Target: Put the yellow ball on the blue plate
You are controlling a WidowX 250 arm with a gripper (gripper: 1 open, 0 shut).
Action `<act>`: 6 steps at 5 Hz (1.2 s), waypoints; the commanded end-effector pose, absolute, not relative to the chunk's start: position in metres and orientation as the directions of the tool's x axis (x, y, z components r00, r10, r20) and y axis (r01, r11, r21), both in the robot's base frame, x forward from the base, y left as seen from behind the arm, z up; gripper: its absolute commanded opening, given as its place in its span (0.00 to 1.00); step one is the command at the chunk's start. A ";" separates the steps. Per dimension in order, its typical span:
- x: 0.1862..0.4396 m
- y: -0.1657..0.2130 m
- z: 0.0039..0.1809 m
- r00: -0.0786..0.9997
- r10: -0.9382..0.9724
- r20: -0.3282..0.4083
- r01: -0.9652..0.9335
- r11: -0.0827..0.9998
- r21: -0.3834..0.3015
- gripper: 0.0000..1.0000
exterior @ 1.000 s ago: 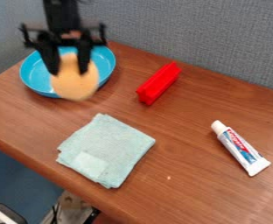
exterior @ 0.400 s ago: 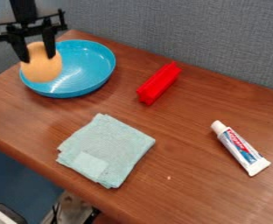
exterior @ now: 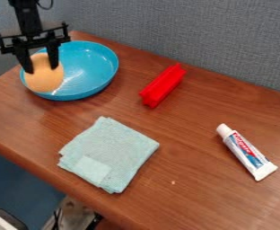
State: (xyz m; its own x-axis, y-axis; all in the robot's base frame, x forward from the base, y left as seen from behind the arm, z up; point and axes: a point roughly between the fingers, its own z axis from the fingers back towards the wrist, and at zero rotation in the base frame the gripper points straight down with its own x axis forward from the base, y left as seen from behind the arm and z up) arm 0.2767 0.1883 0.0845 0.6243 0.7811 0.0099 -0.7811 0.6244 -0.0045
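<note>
gripper: the black gripper (exterior: 39, 65) is seen at the far left, pointing straight down, its fingers closed around the yellow ball.
yellow ball: the yellow ball (exterior: 43, 79) is pinched between the dark fingers (exterior: 29, 63), directly below the gripper's body; its upper part is partly covered by them, its lower part is in plain view.
ball against plate: the ball is placed over the left part of the blue plate (exterior: 89, 67), at its left rim; whether it rests on the plate's surface or is held just above it cannot be told.
blue plate: the round dish is set on the table's far left corner, its right and middle parts left bare.
table: a brown wooden table (exterior: 190, 126) is seen, with a grey wall behind it.
red block: a red block (exterior: 161, 85) is laid to the right of the plate, well apart from the gripper.
teal cloth: a folded square teal cloth (exterior: 108, 153) is laid near the front edge, well apart from the ball.
toothpaste tube: a white toothpaste tube (exterior: 247, 152) is laid at the near right, farthest from the gripper.
</note>
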 end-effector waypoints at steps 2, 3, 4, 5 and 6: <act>0.285 0.203 0.094 0.605 0.794 0.064 -0.795 0.606 -0.005 0.00; 0.287 0.205 0.092 0.602 0.796 0.064 -0.798 0.603 -0.001 0.00; 0.288 0.207 0.088 0.598 0.799 0.062 -0.801 0.599 0.002 0.00; 0.290 0.209 0.086 0.595 0.801 0.060 -0.803 0.596 0.005 0.00; 0.290 0.210 0.083 0.592 0.804 0.058 -0.805 0.593 0.008 0.00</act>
State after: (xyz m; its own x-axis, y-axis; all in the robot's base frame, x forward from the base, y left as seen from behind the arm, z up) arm 0.2894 0.1999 0.0709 0.6021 0.7983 0.0147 -0.7984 0.6020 0.0097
